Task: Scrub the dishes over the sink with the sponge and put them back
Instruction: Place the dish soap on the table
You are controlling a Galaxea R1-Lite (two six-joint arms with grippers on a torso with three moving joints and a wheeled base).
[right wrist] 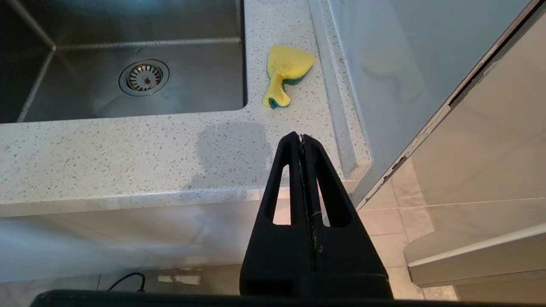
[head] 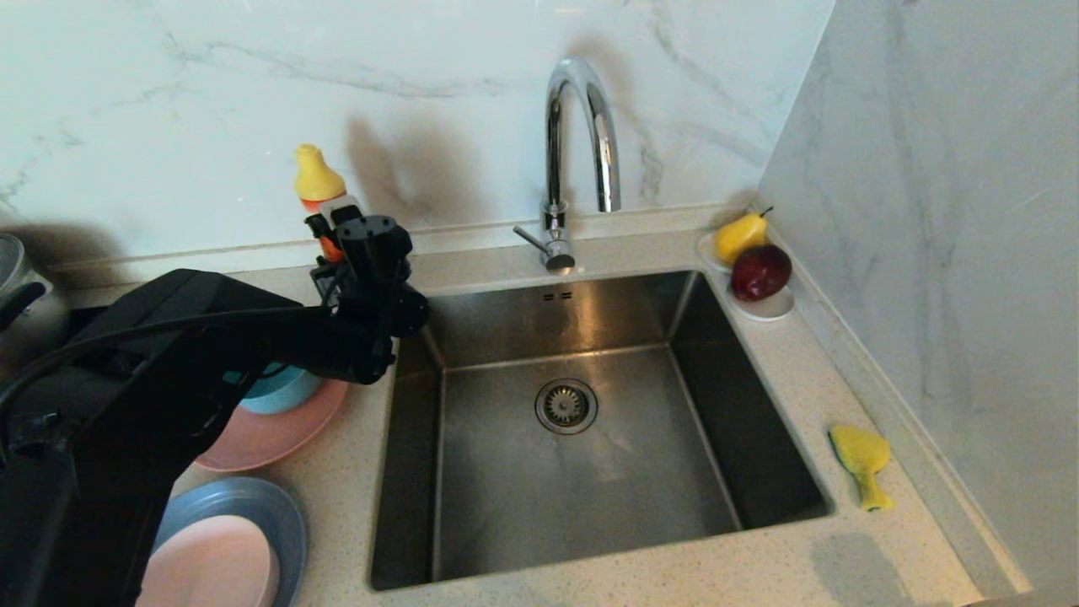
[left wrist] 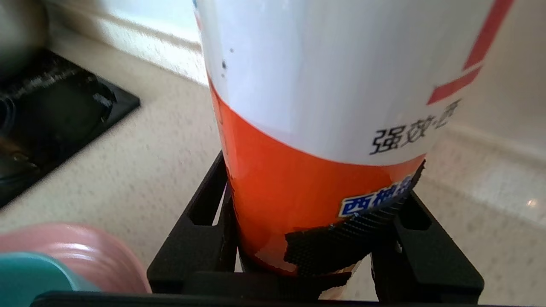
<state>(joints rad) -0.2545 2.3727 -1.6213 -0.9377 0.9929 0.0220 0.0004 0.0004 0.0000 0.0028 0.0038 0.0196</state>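
Lying on the counter's right edge beside the sink, the sponge is untouched. An orange-white detergent bottle is clasped by the left gripper at the back-left corner; the right gripper is pressed closed above and just past the counter's front edge.

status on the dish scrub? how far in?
Nothing done yet: the sink is empty, the sponge lies untouched on the counter to its right, and the dishes sit stacked to its left. In hand: the left gripper is closed around the detergent bottle at the back wall. The right gripper is shut, parked above and just past the counter edge. All scrubbing remains.
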